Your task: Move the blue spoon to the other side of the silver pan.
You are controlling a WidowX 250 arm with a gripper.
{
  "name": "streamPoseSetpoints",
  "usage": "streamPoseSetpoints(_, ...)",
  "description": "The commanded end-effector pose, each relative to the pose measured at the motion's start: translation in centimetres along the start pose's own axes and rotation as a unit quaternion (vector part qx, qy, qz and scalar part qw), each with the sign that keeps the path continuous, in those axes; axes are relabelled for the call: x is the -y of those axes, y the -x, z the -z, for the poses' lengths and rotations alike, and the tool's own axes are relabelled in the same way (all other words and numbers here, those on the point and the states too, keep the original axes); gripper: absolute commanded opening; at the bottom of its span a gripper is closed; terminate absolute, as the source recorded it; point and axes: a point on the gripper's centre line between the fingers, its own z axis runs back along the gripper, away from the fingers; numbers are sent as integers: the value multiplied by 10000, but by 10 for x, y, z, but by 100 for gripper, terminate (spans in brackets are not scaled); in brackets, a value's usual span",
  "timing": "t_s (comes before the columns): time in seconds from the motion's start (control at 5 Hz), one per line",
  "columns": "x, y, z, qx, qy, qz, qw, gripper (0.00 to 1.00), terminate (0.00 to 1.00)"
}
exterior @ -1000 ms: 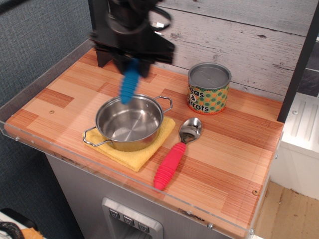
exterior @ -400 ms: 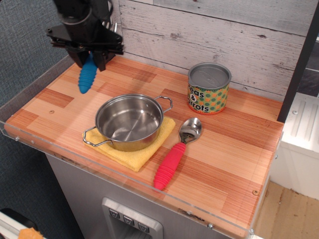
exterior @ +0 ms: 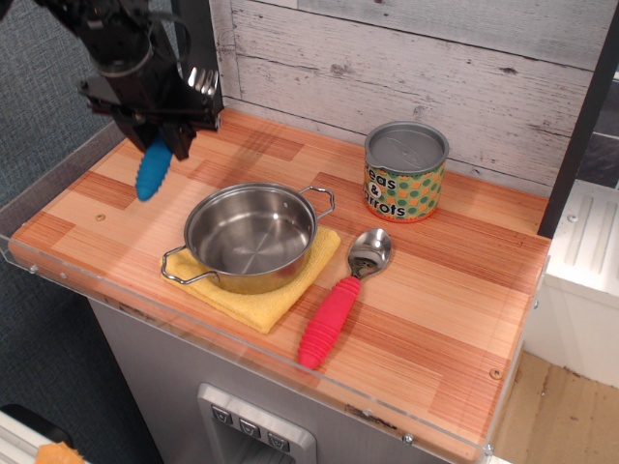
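My black gripper [exterior: 162,135] hangs over the back left of the wooden table and is shut on the blue spoon [exterior: 152,171]. Its ribbed blue handle points down and hangs just above the table, left of the silver pan. Its head is partly visible behind the jaws. The silver pan [exterior: 250,236] is a round steel pot with two wire loop handles. It stands empty on a yellow cloth [exterior: 280,293] near the table's front.
A red-handled spoon [exterior: 338,300] lies right of the pan. A tin can with a green-dotted label [exterior: 405,172] stands at the back. A clear plastic rim [exterior: 58,169] runs along the table's left and front edges. A wooden plank wall [exterior: 406,68] stands behind.
My gripper has carried the blue spoon from above the pan's back rim to the left and a little lower, so it now hangs left of the pan.
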Motion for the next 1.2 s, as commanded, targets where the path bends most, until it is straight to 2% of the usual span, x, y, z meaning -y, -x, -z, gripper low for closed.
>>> streamPoseSetpoints(0.0,-18,23,-3,-34,199,366,9991,0,0)
streamPoseSetpoints(0.2,-22,32,2,-49,394,463,9981,0,0)
streamPoseSetpoints(0.4,-22,39,4,-128,387,642,9971,0,0)
streamPoseSetpoints(0.6,-23,46,10,-283,276,541,9978,0,0)
streamPoseSetpoints(1.0,-21,55,17,-368,327,606,9969,0,0)
